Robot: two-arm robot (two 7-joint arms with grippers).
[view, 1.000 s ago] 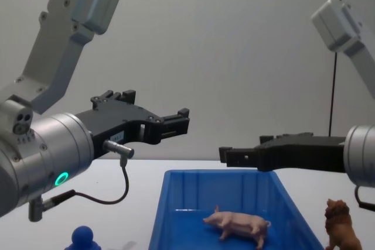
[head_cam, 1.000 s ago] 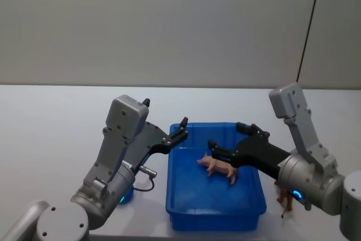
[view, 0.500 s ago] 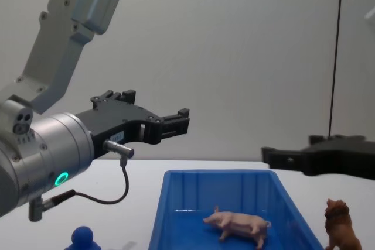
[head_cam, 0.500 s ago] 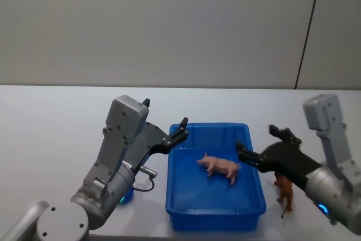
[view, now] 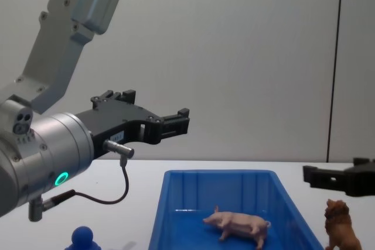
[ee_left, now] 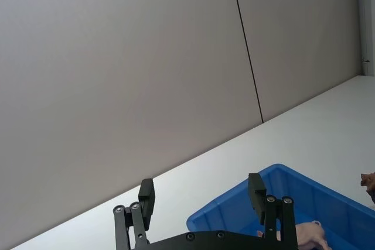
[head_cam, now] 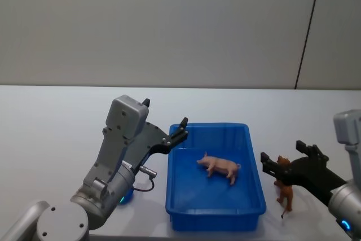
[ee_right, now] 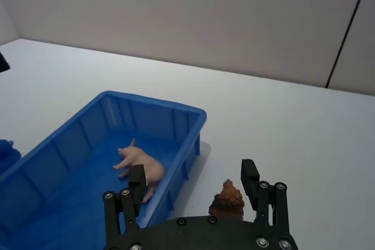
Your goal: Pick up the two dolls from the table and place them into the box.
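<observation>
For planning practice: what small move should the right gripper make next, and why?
Probably lower the open right gripper onto the lion and close: it hovers above the lion, which stands on the table beside the box. The left gripper hangs by its left rim.

The white table [head_cam: 51, 122] carries the blue box [head_cam: 217, 221] lower centre, the lion [head_cam: 285, 194] lower right, and a dark blue figure [view: 84, 239] lower left.

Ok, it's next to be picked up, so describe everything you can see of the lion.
The lion is a small brown plastic-looking figure with a shaggy mane, standing upright on the white table just right of the blue box, apart from its wall. The open right gripper hovers above its head, not gripping it.
</observation>
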